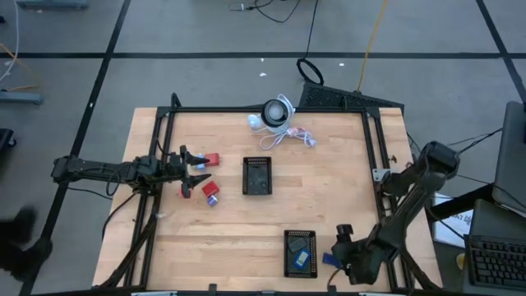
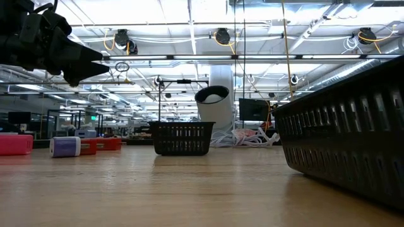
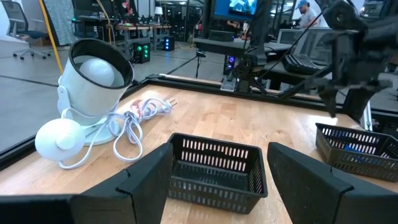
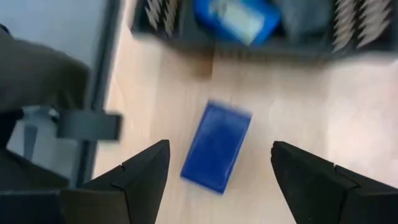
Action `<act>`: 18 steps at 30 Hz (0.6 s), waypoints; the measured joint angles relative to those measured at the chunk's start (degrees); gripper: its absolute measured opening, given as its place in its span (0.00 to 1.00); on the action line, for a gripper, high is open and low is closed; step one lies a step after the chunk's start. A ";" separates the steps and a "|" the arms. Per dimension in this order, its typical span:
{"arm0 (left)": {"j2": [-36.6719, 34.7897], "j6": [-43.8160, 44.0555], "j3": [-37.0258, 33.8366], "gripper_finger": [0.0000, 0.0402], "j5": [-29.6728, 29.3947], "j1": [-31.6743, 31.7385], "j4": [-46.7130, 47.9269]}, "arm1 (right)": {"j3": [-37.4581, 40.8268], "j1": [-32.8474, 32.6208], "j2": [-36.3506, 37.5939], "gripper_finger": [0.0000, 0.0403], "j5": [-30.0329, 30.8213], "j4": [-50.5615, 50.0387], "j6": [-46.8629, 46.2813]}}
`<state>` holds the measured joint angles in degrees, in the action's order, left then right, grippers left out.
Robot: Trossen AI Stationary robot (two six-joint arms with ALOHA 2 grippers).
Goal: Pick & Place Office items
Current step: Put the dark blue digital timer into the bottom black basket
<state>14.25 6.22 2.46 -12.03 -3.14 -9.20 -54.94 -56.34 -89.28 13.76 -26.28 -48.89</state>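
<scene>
In the high view my left gripper (image 1: 196, 167) is open and hovers at the table's left. A red block (image 1: 212, 160) lies just right of it, and a second red block (image 1: 186, 190) and a red-and-blue piece (image 1: 211, 192) lie nearer on the wood. Its wrist view looks between the open fingers (image 3: 217, 152) at the middle black tray (image 3: 214, 171). My right gripper (image 1: 337, 256) is open at the near right. Its wrist view (image 4: 221, 146) shows a blue block (image 4: 216, 155) lying flat on the table between the fingers, apart from both. Another blue item (image 4: 236, 18) lies in the near tray (image 1: 301, 252).
The white round device (image 1: 275, 115) with its coiled cable (image 1: 297, 136) sits at the far edge. The middle tray (image 1: 257, 176) stands mid-table. A black frame rail (image 1: 380, 156) runs along the right side. In the low view the near tray (image 2: 347, 139) fills the right.
</scene>
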 joint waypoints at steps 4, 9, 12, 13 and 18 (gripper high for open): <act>-0.01 0.00 0.00 0.66 -0.02 0.01 0.03 | 0.07 -0.01 -3.95 0.66 -2.56 1.44 -2.36; -0.01 0.00 0.00 0.66 -0.01 -0.01 0.00 | 0.04 0.02 -6.79 0.66 -3.55 2.07 -4.33; -0.01 0.00 0.00 0.66 0.00 -0.01 0.01 | 0.04 0.02 -7.40 0.66 -3.52 2.23 -6.74; -0.01 0.00 0.00 0.66 0.00 -0.01 0.01 | 0.04 0.07 -7.55 0.66 -3.49 2.21 -7.38; -0.01 0.00 0.00 0.66 -0.02 -0.01 0.01 | -0.07 0.67 -8.67 0.64 -3.02 2.11 -10.17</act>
<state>14.24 6.22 2.46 -12.05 -3.15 -9.19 -55.00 -55.66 -97.95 10.73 -24.18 -59.06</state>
